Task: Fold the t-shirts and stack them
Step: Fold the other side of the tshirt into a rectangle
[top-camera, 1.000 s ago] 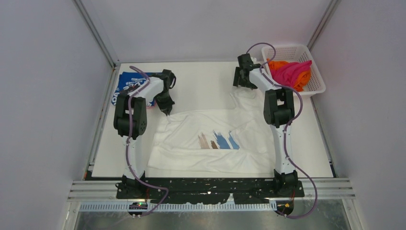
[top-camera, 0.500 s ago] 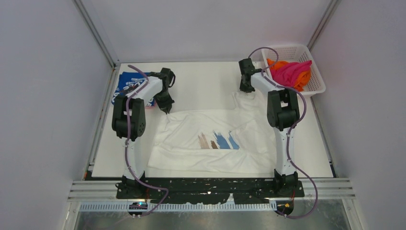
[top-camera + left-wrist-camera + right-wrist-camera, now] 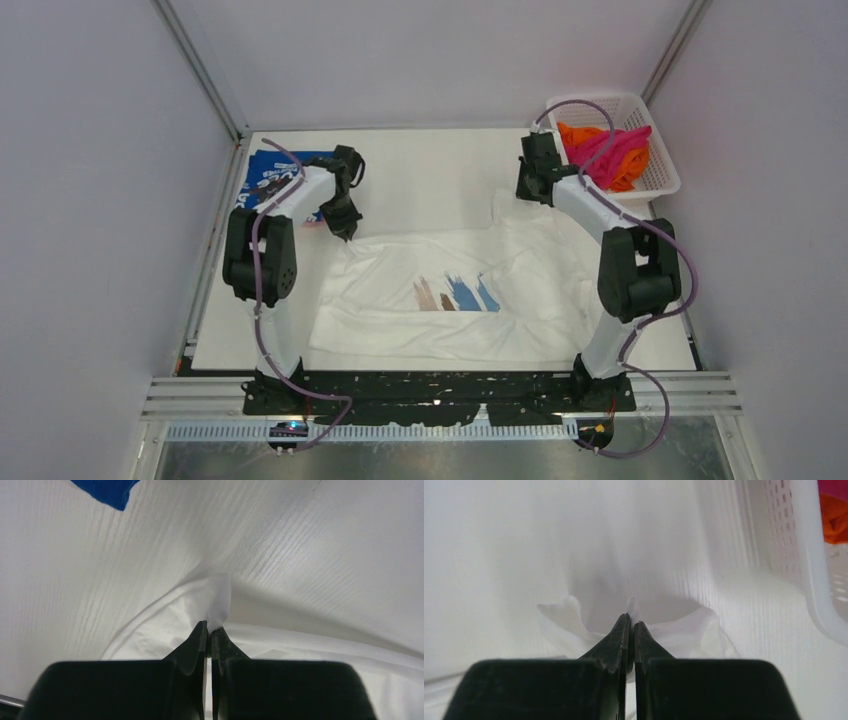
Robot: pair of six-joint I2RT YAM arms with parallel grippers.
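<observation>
Right gripper [image 3: 630,620]: just snapped closed, apparently pinching the far corner of the white t-shirt [image 3: 400,320], beside the basket [image 3: 662,152].
Left gripper [image 3: 209,628]: still clamped on the opposite far corner.
Cloth position: the white t-shirt lies spread mid-table, ready for stretching flat.

Your left gripper [image 3: 209,627] is pinched tight on an edge of the white t-shirt [image 3: 400,325], its arm bent and reaching forward. Your right gripper [image 3: 631,619] is clamped on the same shirt, its arm stretched far forward.

Robotics lab test cell: bare grey walls [image 3: 430,60], aluminium posts [image 3: 200,70] at upper left and right, arms [image 3: 262,250] bolted to a bottom rail [image 3: 700,392].
</observation>
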